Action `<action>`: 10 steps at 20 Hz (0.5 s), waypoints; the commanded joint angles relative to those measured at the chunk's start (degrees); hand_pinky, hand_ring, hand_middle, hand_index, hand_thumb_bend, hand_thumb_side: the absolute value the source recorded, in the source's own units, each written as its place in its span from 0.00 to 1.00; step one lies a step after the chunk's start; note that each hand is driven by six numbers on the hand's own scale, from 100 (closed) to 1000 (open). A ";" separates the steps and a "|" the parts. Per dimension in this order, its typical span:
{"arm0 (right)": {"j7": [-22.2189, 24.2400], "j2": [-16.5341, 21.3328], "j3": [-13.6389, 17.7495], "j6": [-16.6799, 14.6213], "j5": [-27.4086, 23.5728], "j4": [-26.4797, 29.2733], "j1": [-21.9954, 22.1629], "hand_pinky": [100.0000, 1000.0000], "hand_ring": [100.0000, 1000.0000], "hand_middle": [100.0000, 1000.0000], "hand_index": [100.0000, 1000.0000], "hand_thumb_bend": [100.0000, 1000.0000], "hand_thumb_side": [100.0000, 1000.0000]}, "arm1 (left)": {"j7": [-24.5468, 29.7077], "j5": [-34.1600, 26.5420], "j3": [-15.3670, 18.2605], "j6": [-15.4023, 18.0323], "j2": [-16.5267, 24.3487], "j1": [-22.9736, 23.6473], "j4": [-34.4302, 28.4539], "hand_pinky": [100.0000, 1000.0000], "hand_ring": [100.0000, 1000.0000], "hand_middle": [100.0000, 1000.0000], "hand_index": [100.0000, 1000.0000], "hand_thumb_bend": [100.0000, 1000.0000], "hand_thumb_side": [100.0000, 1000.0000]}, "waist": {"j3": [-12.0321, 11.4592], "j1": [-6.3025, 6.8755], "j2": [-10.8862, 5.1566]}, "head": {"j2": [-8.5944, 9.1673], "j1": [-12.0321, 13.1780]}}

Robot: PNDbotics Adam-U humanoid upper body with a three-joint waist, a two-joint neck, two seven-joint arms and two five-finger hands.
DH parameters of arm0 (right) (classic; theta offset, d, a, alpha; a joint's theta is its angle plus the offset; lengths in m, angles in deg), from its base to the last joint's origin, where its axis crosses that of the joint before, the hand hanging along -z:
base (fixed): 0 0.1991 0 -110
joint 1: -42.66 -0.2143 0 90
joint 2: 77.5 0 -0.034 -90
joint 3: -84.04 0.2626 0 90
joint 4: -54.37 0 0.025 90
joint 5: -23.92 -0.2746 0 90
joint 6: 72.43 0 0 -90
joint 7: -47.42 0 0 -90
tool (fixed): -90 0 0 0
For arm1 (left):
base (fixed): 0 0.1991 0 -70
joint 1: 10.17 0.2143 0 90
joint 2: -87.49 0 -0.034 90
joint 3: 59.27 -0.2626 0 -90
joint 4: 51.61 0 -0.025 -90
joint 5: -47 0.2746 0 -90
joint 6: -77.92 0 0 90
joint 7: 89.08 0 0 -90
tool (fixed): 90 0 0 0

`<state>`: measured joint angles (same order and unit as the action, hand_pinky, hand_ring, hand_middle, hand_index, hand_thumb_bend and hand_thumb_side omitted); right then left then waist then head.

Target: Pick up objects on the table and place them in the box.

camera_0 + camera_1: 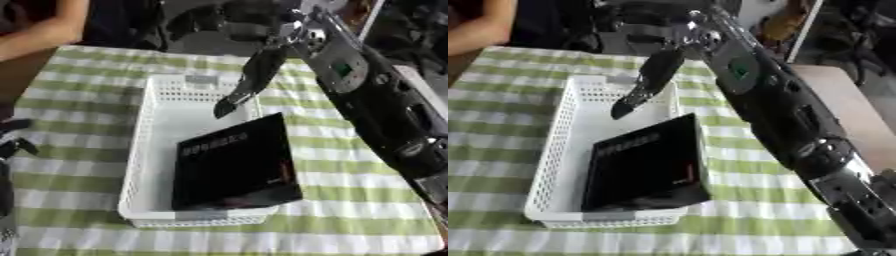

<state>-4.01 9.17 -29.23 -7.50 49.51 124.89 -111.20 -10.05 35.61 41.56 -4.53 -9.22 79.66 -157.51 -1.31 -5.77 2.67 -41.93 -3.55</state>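
Note:
A white perforated basket (143,131) stands on the green checked tablecloth. Inside it lies a flat black box (233,164) with faint lettering and a small red mark, tilted, its right edge resting up on the basket's right rim. My right arm runs from the lower right up to the top centre. The right hand (251,79) hangs above the far half of the basket, open, one long finger pointing down at the box's upper edge without touching it. It holds nothing. My left hand (12,141) shows at the left edge, open and idle.
The tablecloth (79,110) lies bare to the left of and in front of the basket. My right forearm (780,110) crosses the table's right side. Beyond the table's right edge is a pale brown surface (837,97).

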 commanded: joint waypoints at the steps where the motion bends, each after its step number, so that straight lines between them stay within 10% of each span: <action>1: 13.40 1.41 0.94 -12.77 0.23 0.41 -0.77 1.00 0.95 0.96 0.94 0.79 0.53 | 0.10 -0.16 0.00 0.16 0.52 -0.54 -0.77 0.24 0.53 0.68 0.59 0.00 1.00 | 0.14 0.52 -0.57 | 0.84 -0.49; 10: 13.30 3.36 1.67 -12.17 0.26 1.51 -0.29 0.99 0.93 0.93 0.92 0.77 0.54 | 0.08 -0.14 0.07 0.15 0.50 -0.50 -0.72 0.24 0.53 0.68 0.59 0.00 1.00 | 0.26 0.49 -0.65 | 1.11 -0.41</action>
<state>-3.48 10.56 -28.55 -6.97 49.80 125.44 -110.87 -10.05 35.61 41.56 -4.53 -9.22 79.66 -157.51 -1.18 -5.77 2.67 -41.78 -3.55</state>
